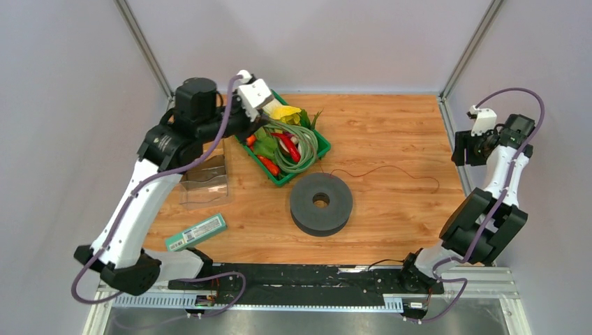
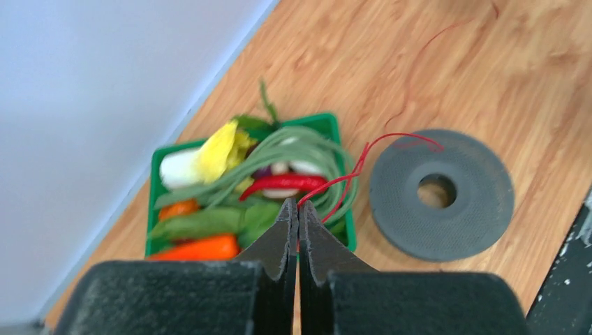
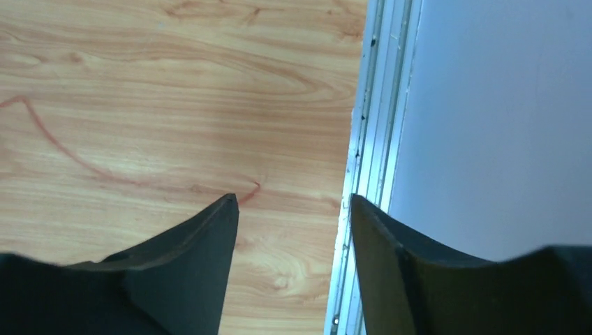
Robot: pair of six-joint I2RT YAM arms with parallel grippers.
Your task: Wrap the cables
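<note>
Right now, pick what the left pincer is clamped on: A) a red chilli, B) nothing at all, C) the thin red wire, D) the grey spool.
C: in the left wrist view the red wire comes out from between the shut left pincer and runs over the grey spool.

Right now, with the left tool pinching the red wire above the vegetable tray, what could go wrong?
The red wire runs from the shut left tool across the vegetables in the green tray; a pull may snag it there.
The wire is very thin, so it may slip out of the tool.
Its other end lies loose near the open right tool, so turns on the grey reel may go slack.
</note>
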